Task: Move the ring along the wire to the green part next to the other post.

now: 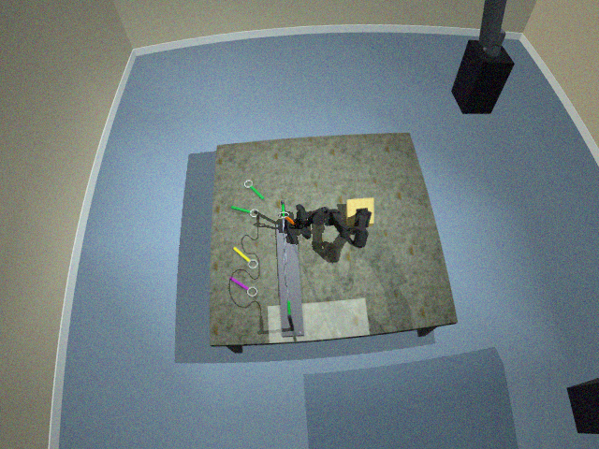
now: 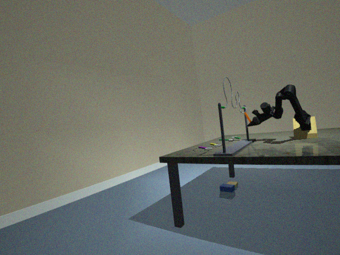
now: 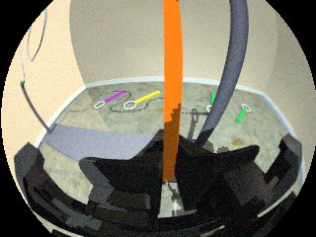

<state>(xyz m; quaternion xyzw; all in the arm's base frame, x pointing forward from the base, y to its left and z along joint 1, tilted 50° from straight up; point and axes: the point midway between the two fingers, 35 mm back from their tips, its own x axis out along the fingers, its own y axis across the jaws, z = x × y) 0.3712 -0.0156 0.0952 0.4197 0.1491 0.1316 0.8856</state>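
The orange handle [image 1: 290, 220] [image 2: 247, 117] [image 3: 173, 74] slants down from the ring to my gripper [image 1: 295, 224] [image 2: 249, 124] [image 3: 165, 132], which is shut on its lower end. The white ring [image 1: 280, 214] [image 2: 240, 111] is at the inner end of the green part [image 1: 283, 207] [image 2: 243, 108] by the far post [image 2: 246, 132] [image 3: 236, 54]. Whether it touches the wire is too small to tell. The ring is outside the wrist view. The grey wire [image 2: 231, 93] rises in tall loops toward the other green part [image 1: 289, 308] [image 2: 223, 107] [image 3: 23, 84] at the near post [image 2: 221, 128].
The long grey base [image 1: 293, 280] [image 3: 99, 140] lies under the wire. Beside it lie a purple-handled ring [image 1: 240, 283] [image 3: 116, 96], a yellow-handled ring [image 1: 241, 254] [image 3: 148, 97] and two green-handled rings. A pale yellow block [image 1: 360, 201] [image 2: 314, 126] is by the arm's base.
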